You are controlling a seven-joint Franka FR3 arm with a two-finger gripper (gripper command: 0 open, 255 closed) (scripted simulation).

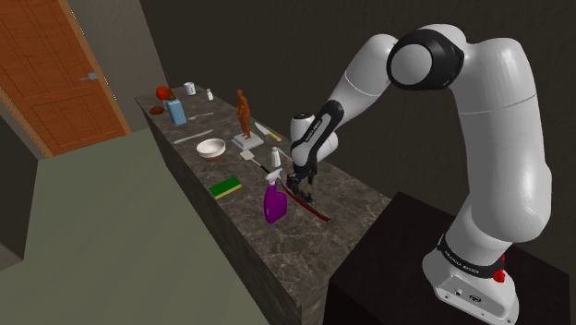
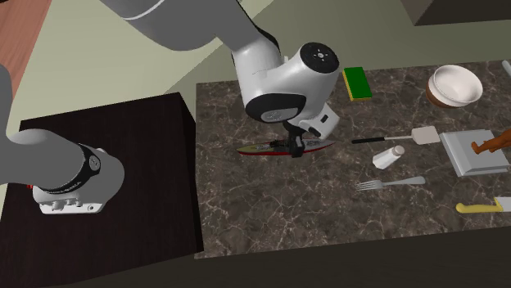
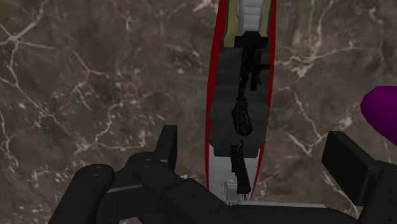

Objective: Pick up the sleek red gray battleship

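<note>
The battleship (image 3: 232, 83) lay flat on the dark marbled tabletop (image 3: 95, 76), towards its near end. It sat between the jaws, which were released and spread wide, clear of its red-edged hull. A purple bottle (image 1: 273, 201) stood just beside it.

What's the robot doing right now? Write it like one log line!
gripper: open, low over counter | battleship: lying on counter, between fingers, not gripped | stage: before grasp

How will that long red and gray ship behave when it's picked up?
Probably rigid: the battleship looks like a hard, narrow hull. Being long, it may tilt if the open gripper clasps off-centre. Its thin dark deck fittings look fragile.
</note>
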